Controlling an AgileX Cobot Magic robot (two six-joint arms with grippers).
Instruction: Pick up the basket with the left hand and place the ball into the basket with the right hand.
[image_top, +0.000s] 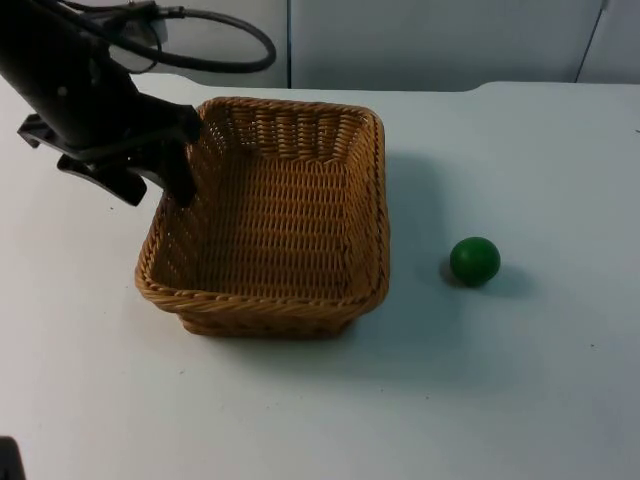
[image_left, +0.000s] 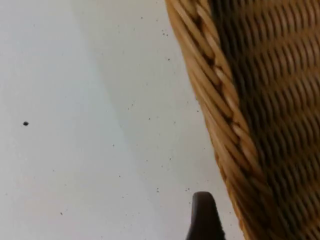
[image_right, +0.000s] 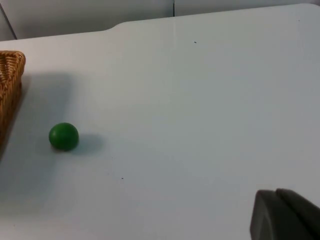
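Left hand (image_top: 185, 175) sits at the left rim of the square woven wicker basket (image_top: 280, 215); it's part open, not gripping. Small green ball (image_top: 474, 260) lies on the white desk (image_top: 500, 380), right of the basket, apart. Right hand (image_right: 285, 215) waits well away from the ball, shut and empty.

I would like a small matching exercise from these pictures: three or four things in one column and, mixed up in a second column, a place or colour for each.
Things:
1. ball
2. basket
3. left gripper
4. table

Descriptions:
A. woven, light brown, nothing inside
B. white, bears everything else
C. green, on the table to the right of the basket in the top view
D. black, at the basket's left rim

Pairs: 1-C, 2-A, 3-D, 4-B
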